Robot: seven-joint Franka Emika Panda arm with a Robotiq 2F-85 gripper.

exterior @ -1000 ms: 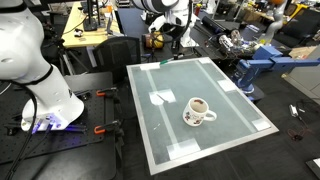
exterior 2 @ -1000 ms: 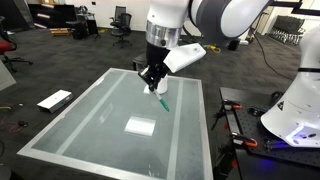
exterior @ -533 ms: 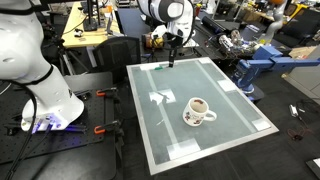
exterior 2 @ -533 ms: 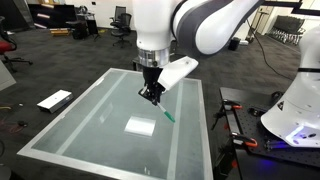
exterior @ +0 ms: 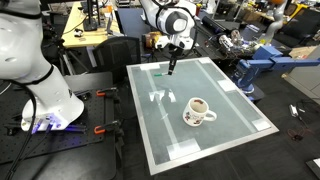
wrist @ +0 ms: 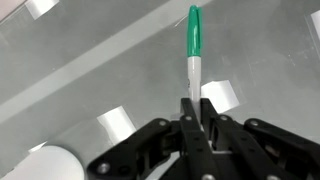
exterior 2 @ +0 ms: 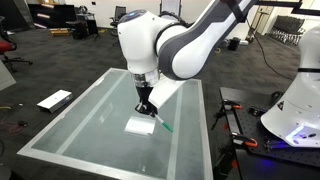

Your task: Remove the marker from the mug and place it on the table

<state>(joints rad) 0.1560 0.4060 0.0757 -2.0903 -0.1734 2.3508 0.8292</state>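
Although the thin marker with its green cap and grey barrel (wrist: 193, 40) is already out of the mug, it has not been let go. In the wrist view the black two-fingered gripper (wrist: 194, 105) is clamped on the barrel's end, and the capped length runs straight out past the fingertips. In an exterior view the gripper (exterior 2: 147, 109) hangs low over the large pale grey-green glossy table (exterior 2: 70, 130). There the marker slants down from the fingers beside a paler rectangular patch (exterior 2: 138, 126) just below them; whether its tip touches the top I cannot tell. To the right in an exterior view, well apart from the fingers, the small white ceramic mug with dark reddish markings (exterior: 198, 110) stands upright on the table, its pale inside showing no marker. So the removal looks done. What remains, as I judge it, is laying the marker flat, opening the fingers and drawing clear.
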